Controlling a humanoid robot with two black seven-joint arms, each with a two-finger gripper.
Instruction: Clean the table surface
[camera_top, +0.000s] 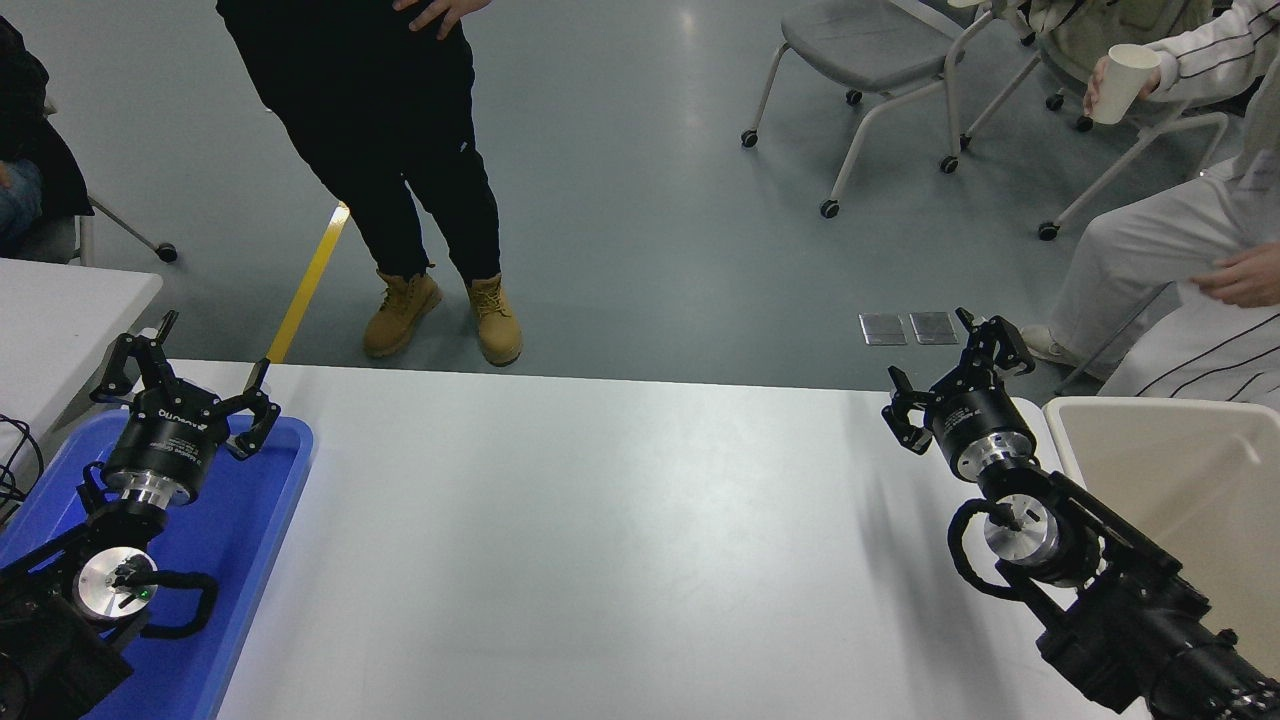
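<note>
At lower left, left gripper (187, 375) parked over blue tray (262, 520), fingers (120, 365) spread, grasping nothing. White table (600, 540) fills middle between both arms, bare. Right gripper (950, 372) above table's far right edge, fingers spread, grasping nothing; beige bin (1190, 470) just beside. Person in tan boots (440, 310) stands beyond far edge. Seated person at top right holds paper cup (1122, 80). Gripper lettering unreadable.
</note>
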